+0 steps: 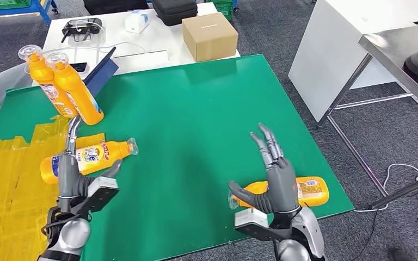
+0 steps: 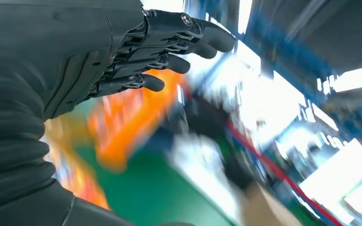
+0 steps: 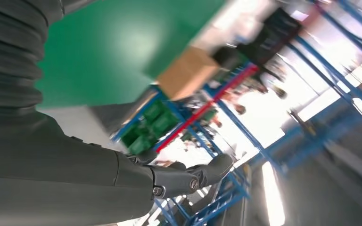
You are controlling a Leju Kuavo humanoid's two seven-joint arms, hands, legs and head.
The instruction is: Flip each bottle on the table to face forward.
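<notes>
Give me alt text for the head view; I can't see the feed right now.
Two orange bottles lie on a green table: one bottle under the raised left hand, another bottle behind the open right hand. Neither hand holds anything. Two more bottles stand together at the far left, and a cardboard box sits on a white table beyond.

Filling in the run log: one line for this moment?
left hand: open, over lying bottle | right hand: open, above second lying bottle | two bottles standing | held: nothing
</notes>
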